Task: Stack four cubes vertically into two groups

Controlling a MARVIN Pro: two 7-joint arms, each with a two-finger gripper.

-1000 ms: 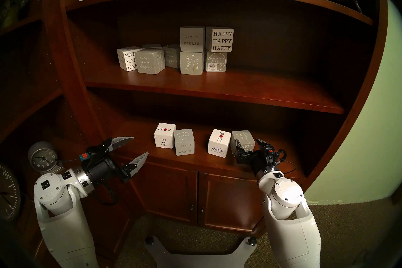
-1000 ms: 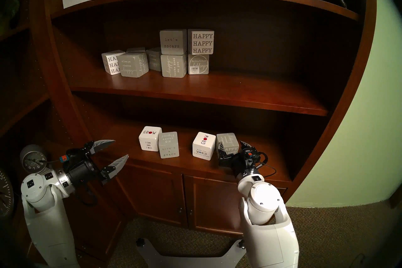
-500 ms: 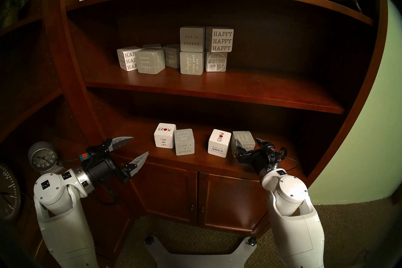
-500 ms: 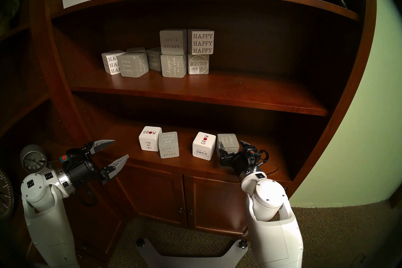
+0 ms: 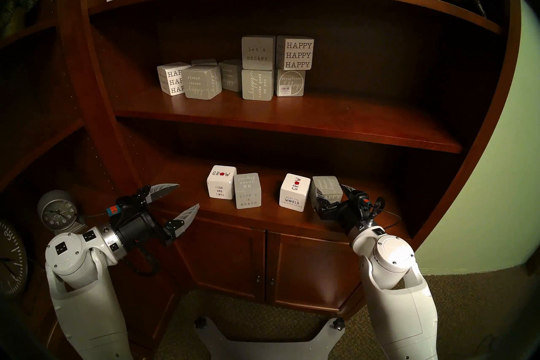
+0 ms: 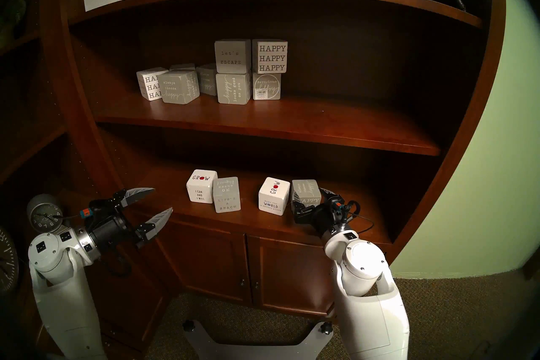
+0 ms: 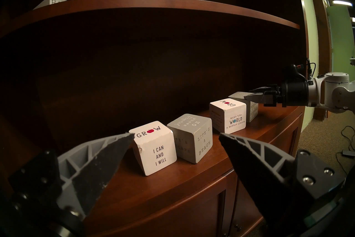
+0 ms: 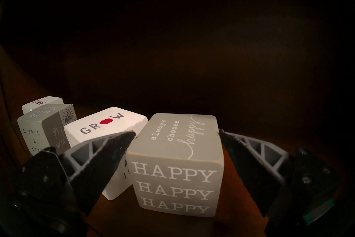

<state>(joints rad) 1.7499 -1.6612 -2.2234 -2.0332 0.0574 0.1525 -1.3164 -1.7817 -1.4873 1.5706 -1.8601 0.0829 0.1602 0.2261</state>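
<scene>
**Cubes still flat, right hand about to close**

Cubes sit in a row on the lower shelf [image 5: 263, 219], none stacked. From the robot's left: a white GROW cube [image 5: 221, 182], the BEACH cube [image 5: 247, 190] touching it, a gap, then a second GROW cube [image 5: 294, 192] with the grey HAPPY cube [image 8: 176, 163] just beside it.

The right hand [image 8: 177, 132] stands wide around the HAPPY cube, one finger on each flank, holding nothing yet. Its left finger [image 8: 107, 155] lies in the narrow slot between this cube and the second GROW cube. That is the likeliest trouble: closing may nudge the white cube askew or drag it along on the lift. Only the fingertips reach the cube's flanks, and high up, so a shallow pinch could let the block pivot or slip.

The left hand [image 7: 175, 135] is also wide and empty, short of the first GROW cube. Since that cube touches the BEACH cube, a finger might not fit between them.

Overhead, the upper shelf [image 5: 292, 128] limits lift height.
</scene>
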